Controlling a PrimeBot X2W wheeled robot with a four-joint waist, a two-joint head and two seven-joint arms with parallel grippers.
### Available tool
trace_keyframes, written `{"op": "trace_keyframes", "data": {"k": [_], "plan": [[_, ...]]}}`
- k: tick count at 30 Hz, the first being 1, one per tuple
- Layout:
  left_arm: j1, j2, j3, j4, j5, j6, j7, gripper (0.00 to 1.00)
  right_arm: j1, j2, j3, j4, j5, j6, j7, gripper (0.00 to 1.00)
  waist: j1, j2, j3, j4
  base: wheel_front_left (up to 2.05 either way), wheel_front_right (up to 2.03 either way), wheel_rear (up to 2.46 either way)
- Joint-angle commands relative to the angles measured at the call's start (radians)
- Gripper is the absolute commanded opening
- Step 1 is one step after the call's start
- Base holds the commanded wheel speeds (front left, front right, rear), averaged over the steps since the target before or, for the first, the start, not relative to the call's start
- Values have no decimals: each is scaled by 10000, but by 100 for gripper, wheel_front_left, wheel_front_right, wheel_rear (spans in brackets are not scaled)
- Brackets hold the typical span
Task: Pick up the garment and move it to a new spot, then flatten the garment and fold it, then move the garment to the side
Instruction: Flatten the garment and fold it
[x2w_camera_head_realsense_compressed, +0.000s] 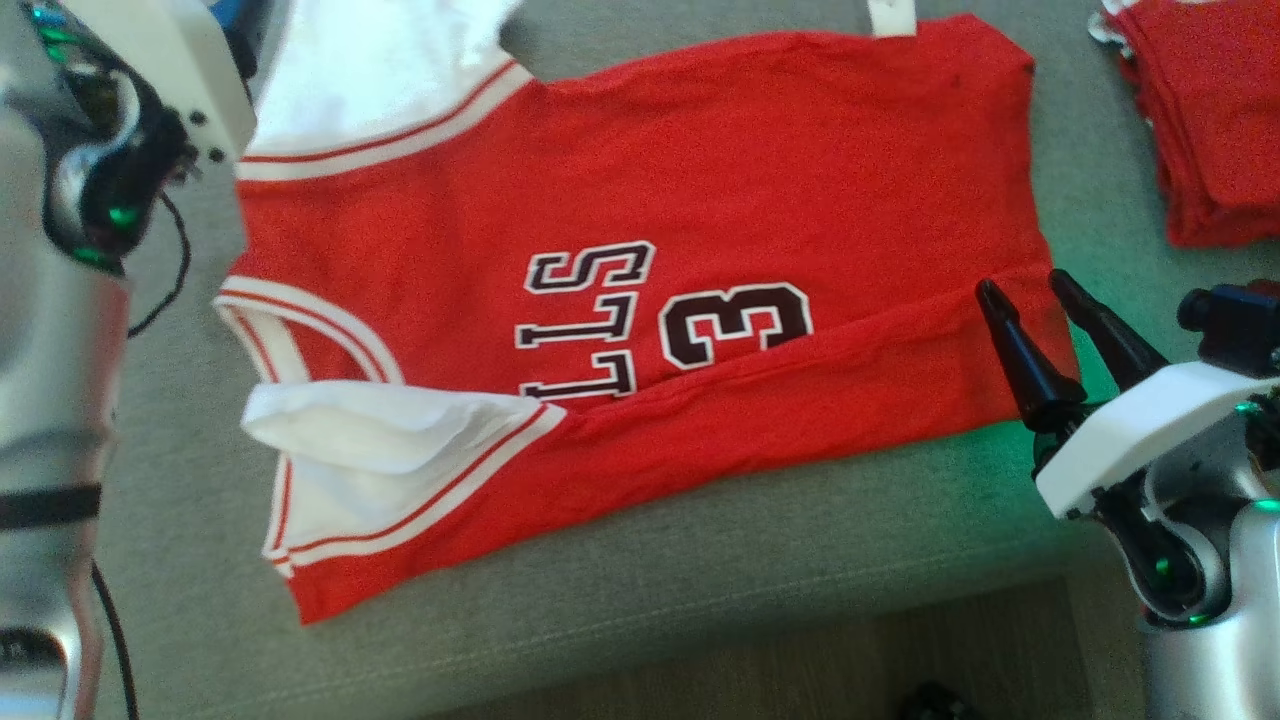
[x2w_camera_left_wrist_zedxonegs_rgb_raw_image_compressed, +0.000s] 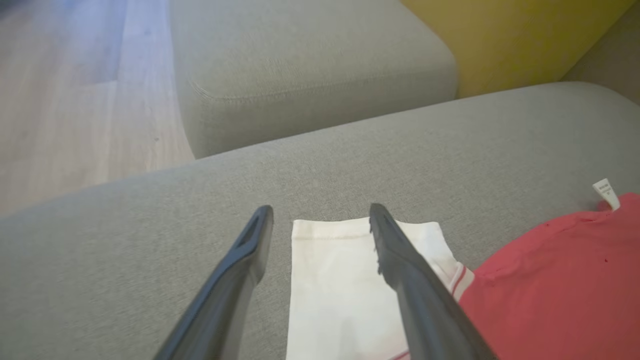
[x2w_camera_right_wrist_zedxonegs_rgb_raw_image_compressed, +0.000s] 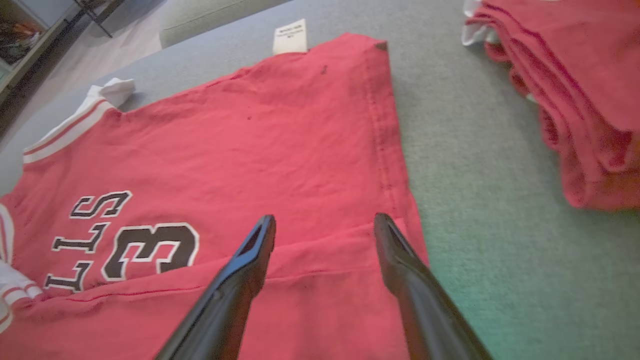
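A: Where is the jersey (x2w_camera_head_realsense_compressed: 640, 200)?

B: Flat on the sofa (x2w_camera_head_realsense_compressed: 700, 560), mid-frame in the head view, collar to the left and hem to the right. Its lower long edge is already folded up over the lettering.

A: And the arms?

B: The left end effector (x2w_camera_left_wrist_zedxonegs_rgb_raw_image_compressed: 320, 215) is spread and empty above the white sleeve (x2w_camera_left_wrist_zedxonegs_rgb_raw_image_compressed: 340, 280) at the upper left. The right end effector (x2w_camera_head_realsense_compressed: 1022, 284) is also spread and empty, at the hem's lower right corner.

A: How should the robot fold on?

B: Likely the upper edge comes next. Both arms should pinch that edge, lift together and keep the cloth taut. They should lay it parallel to the first fold with the sleeve tucked in, staying clear of the red stack (x2w_camera_head_realsense_compressed: 1210, 120) at the far right.
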Motion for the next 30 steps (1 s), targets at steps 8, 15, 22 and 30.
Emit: {"op": "trace_keyframes", "data": {"k": [8, 15, 22, 30], "plan": [[-1660, 829, -138, 1742, 273, -238, 474, 100, -395, 73, 387, -55, 144, -4, -588, 100, -3, 0, 820, -808, 0, 0, 0], [-2194, 1205, -667, 3041, 759, -320, 136, 100, -577, 106, 436, 250, 183, -4, -952, 100, -3, 0, 1102, -1101, 0, 0, 0], [-2511, 1413, -1023, 3631, 943, -366, -207, 100, -761, 120, 560, 400, 189, -4, -1049, 100, -3, 0, 1168, -1302, 0, 0, 0], [-2649, 1432, -1403, 4077, 718, -405, -87, 20, -832, 127, 565, 490, 173, -4, -1093, 100, -3, 0, 1152, -1413, 0, 0, 0]]}}
